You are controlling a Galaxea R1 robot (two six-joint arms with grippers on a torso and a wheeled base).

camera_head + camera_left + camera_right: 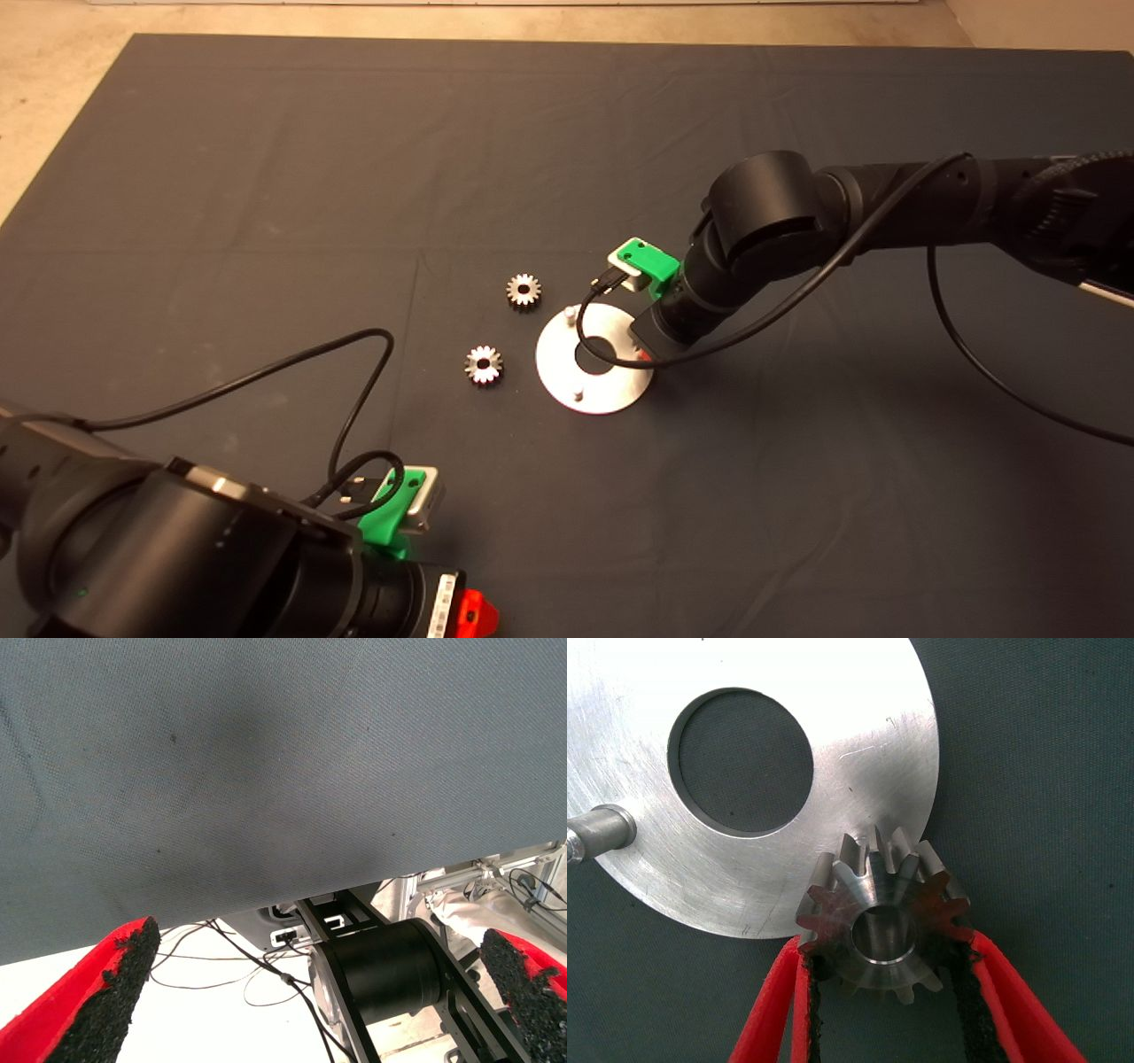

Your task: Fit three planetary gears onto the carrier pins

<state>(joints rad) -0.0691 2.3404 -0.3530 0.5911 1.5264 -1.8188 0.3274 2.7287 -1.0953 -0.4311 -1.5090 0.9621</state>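
Gear (884, 923) sitting pinched between right gripper (886, 992) pads, over disc (859, 744) rim. Steel: likely dense, rigid, slick; gripping flanks across teeth looks safest, bore staying free for pin (598, 831). Two gears (524, 290) (484, 364) lying on mat left of disc. Left gripper (328, 992) idling at mat edge, fingers spread.

You have three planetary gears: two loose on the mat (266, 177), gear one (524, 290) and gear two (484, 364), and a third gear (883, 921). One carrier disc (611, 385) shows two visible pins, pin one (570, 313) and pin two (578, 392).
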